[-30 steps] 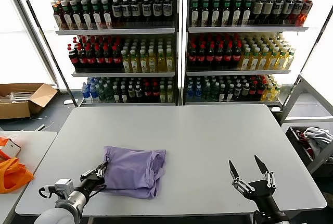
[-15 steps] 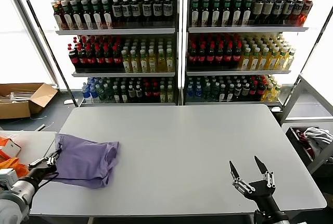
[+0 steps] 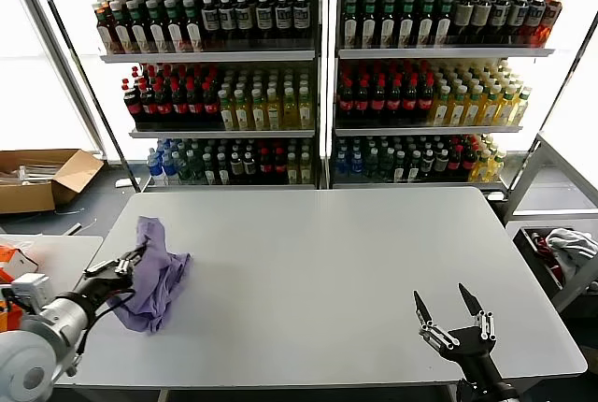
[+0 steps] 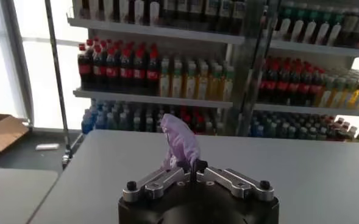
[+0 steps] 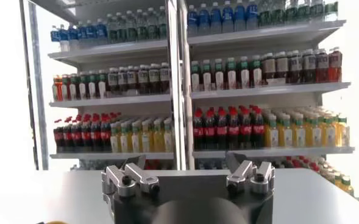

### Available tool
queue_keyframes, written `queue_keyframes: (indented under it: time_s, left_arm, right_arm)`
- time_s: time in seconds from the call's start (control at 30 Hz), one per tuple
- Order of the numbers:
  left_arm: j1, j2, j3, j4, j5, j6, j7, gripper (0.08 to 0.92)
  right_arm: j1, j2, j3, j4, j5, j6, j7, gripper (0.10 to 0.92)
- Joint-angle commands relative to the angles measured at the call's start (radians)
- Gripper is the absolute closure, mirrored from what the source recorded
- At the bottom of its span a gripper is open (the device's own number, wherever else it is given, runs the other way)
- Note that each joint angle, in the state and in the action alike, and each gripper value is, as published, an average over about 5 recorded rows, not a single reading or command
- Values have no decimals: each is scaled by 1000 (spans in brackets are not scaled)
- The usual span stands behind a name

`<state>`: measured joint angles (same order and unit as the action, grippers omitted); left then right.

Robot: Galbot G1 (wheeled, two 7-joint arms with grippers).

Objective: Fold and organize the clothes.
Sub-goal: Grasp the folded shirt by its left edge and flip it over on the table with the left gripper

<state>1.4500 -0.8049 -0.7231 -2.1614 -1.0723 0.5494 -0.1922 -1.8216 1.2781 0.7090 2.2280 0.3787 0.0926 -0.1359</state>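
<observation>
A lavender T-shirt (image 3: 157, 269), one of the clothes, hangs bunched and lifted over the left part of the grey table (image 3: 355, 262). My left gripper (image 3: 131, 262) is shut on its edge; the left wrist view shows the cloth (image 4: 180, 141) rising in a peak from the closed fingertips of that gripper (image 4: 192, 165). My right gripper (image 3: 450, 307) stands open near the table's front right edge, holding nothing. In the right wrist view that gripper (image 5: 189, 163) has its fingers spread wide, with only tabletop between them.
Shelves of bottled drinks (image 3: 318, 75) stand behind the table. An orange bag (image 3: 5, 304) lies on a side table at far left. A cardboard box (image 3: 42, 178) sits on the floor. A bin with cloth (image 3: 561, 248) is at right.
My left gripper has dragged the T-shirt from the table's front middle to the left and lifted it, so it went from lying folded flat to hanging bunched. The right arm stayed put.
</observation>
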Motion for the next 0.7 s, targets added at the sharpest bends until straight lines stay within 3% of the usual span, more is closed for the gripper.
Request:
queue_keyframes:
  time_s: [0.03, 0.2, 0.37, 0.53, 0.7]
  left_arm:
    - [-463, -123, 844, 59, -319, 9, -323, 899]
    - [-563, -290, 921, 239, -332, -2, -360, 899]
    - [-575, -418, 838, 332, -260, 7, -275, 895]
    - [-572, -438, 719, 270, -235, 5, -218, 805]
    - [-542, -380, 609, 189, -198, -24, -189, 649]
  right_arm:
    - [-10, 17, 9, 5, -10, -7, 1, 203]
    - [2, 30, 2, 10, -28, -38, 6, 203]
    - [25, 18, -47, -2, -66, -74, 18, 203]
    - [93, -15, -127, -6, -42, -179, 44, 203]
    - [216, -51, -247, -50, 64, -320, 109, 203]
